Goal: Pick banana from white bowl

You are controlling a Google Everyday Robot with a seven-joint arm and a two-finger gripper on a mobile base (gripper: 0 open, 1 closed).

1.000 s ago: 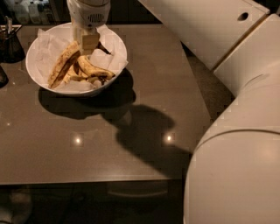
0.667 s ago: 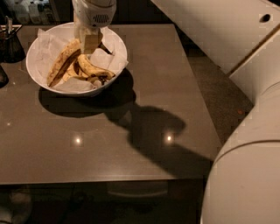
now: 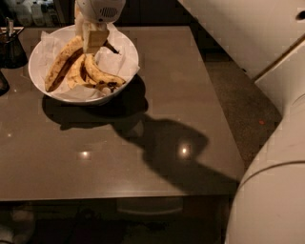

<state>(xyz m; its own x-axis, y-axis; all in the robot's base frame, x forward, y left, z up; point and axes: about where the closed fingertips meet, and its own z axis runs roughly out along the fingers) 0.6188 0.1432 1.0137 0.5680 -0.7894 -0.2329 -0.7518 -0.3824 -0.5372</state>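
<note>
The white bowl [image 3: 125,47], lined with white crinkled paper, stands at the table's back left. The banana [image 3: 61,63], long, yellow and brown-speckled, lies along the bowl's left side. Two shorter spotted bananas [image 3: 102,76] lie to its right. My gripper [image 3: 93,39] hangs down from a white wrist [image 3: 99,8] over the back of the bowl, right at the upper end of the long banana. It grips the banana.
A dark container [image 3: 10,46] with utensils stands left of the bowl at the table's edge. Bottles [image 3: 29,11] stand behind it. My white arm and body [image 3: 271,190] fill the right side. The brown table [image 3: 167,95] ends at the right above speckled floor [image 3: 243,105].
The gripper has shifted slightly back and left over the bowl. The large white arm segments have swung to the right. The long banana has shifted slightly; the bowl has not moved.
</note>
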